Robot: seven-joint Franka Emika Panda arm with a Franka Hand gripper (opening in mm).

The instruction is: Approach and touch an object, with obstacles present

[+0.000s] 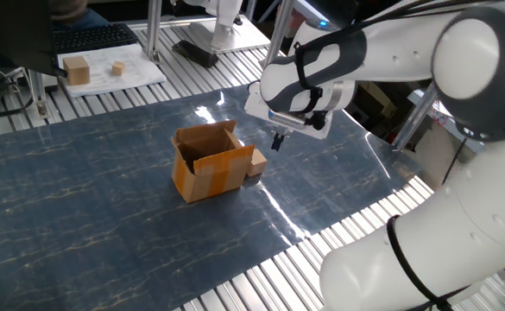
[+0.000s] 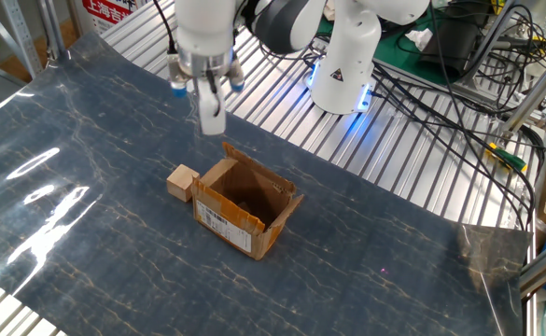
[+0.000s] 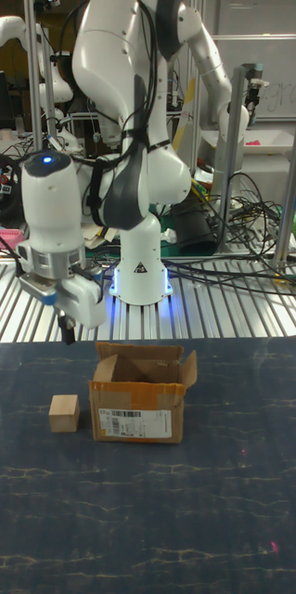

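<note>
The object, a small pale wooden cube (image 1: pixel 255 161) (image 2: pixel 182 182) (image 3: pixel 64 413), rests on the blue mat a small gap away from one side of the obstacle, an orange-brown cardboard box (image 1: pixel 209 161) (image 2: pixel 246 207) (image 3: pixel 138 394) with upright flaps. My gripper (image 1: pixel 276 142) (image 2: pixel 212 121) (image 3: pixel 67 334) hangs in the air above and behind the cube, on the arm-base side, touching nothing. Its fingers point down, pressed together, with nothing between them.
The arm's white base (image 2: pixel 347 65) stands on the ribbed metal tabletop behind the mat, with cables to its right. Two other wooden blocks (image 1: pixel 76 70) (image 1: pixel 118 66) lie on paper at the far back corner, beside a keyboard (image 1: pixel 92 36).
</note>
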